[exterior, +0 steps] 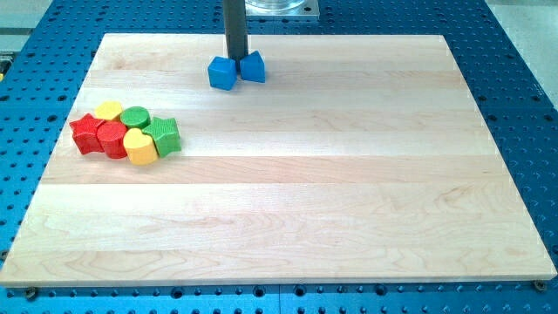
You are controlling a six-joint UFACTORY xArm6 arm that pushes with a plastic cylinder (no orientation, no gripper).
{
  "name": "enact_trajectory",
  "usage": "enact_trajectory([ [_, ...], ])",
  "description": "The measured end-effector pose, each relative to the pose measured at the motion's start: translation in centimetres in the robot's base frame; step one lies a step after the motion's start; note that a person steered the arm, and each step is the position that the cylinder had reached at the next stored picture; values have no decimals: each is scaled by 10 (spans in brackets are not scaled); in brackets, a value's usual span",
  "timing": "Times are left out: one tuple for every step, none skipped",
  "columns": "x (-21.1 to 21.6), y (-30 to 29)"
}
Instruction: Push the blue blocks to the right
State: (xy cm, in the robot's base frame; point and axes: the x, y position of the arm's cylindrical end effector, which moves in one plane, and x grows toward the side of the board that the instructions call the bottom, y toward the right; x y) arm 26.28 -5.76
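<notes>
A pale wooden board (288,174) lies on a blue perforated bench (523,105), filling most of the camera view; a bit of a metal mount (279,9) shows at the view's top edge.

My tip (236,58) is the lower end of a straight dark rod that comes down from the view's top, near the 12 o'clock edge of the board. There is no pincer here to open or close: the rod simply ends, and it grips nothing. The tip sits right at the top of the two blue blocks, in the notch between them, and looks to be touching or all but touching both; I cannot tell which.

The blue cube (222,73) lies just at 7 o'clock from the tip, turned a little on its corner. The blue wedge-like block (252,66), its exact shape hard to make out, lies at 4 o'clock from the tip and stands just off the cube's right side. Both rest near the board's top edge, slightly left of its middle.

Well apart, at about 8 o'clock from the tip, a tight cluster sits near the board's left edge. In it are a red star (85,131), a red block (113,139) beside it, a yellow hexagonal block (109,110) at the cluster's top, a green round block (135,117), a yellow heart (139,147) at the bottom and a green star (165,135) on the right. These pieces press against one another.
</notes>
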Motion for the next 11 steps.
enact_trajectory([
  [-37,-24],
  [-45,-91],
  [-19,-126],
  [37,-110],
  [66,-103],
  [90,-97],
  [78,-58],
  [68,-54],
  [58,-54],
  [53,-58],
  [31,-58],
])
